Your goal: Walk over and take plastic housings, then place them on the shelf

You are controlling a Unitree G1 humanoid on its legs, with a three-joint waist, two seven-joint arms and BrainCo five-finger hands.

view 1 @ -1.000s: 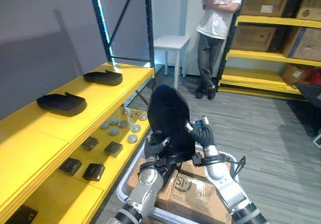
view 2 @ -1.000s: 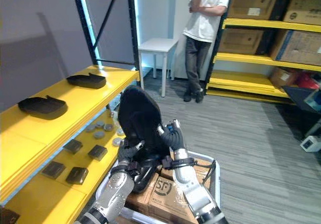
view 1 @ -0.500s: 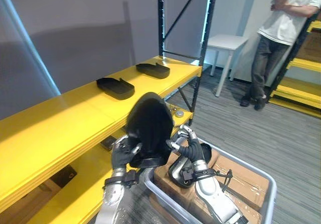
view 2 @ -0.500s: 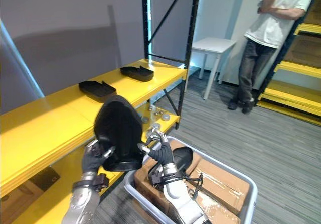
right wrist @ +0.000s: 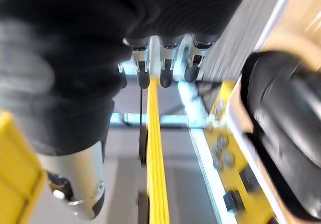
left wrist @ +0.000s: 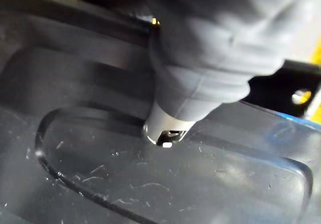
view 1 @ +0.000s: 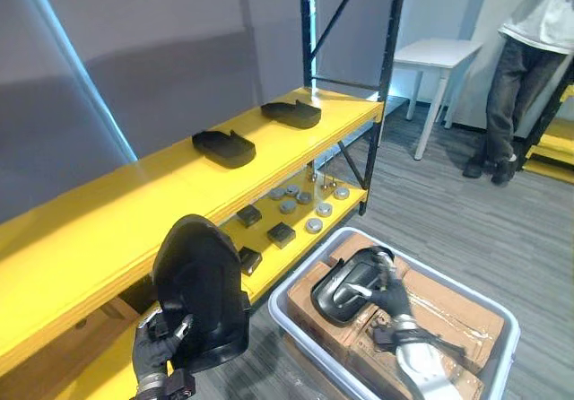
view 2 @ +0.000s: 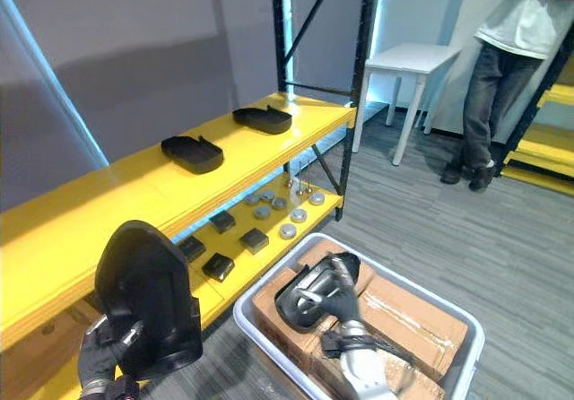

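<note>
My left hand (view 1: 154,352) is shut on the lower edge of a large black plastic housing (view 1: 197,291), held upright in front of the yellow shelf (view 1: 108,230). In the left wrist view the thumb (left wrist: 200,78) presses on the housing's scratched inner face (left wrist: 150,184). My right hand (view 1: 392,291) is open, fingers (right wrist: 160,66) straight, beside a second black housing (view 1: 341,294) that lies on boxes in the grey bin (view 1: 296,285). Two flat black housings (view 1: 224,147) (view 1: 291,113) lie on the shelf top.
The lower shelf level carries small dark blocks (view 1: 280,233) and silver discs (view 1: 305,204). A black upright post (view 1: 391,77) marks the shelf's far end. Cardboard boxes (view 1: 453,315) fill the bin. A person (view 1: 525,68) stands by a white table (view 1: 439,55) at the back right.
The camera has swung. My right hand let go of the big housing and dropped to the bin. The left hand alone now carries that housing, lower and farther left.
</note>
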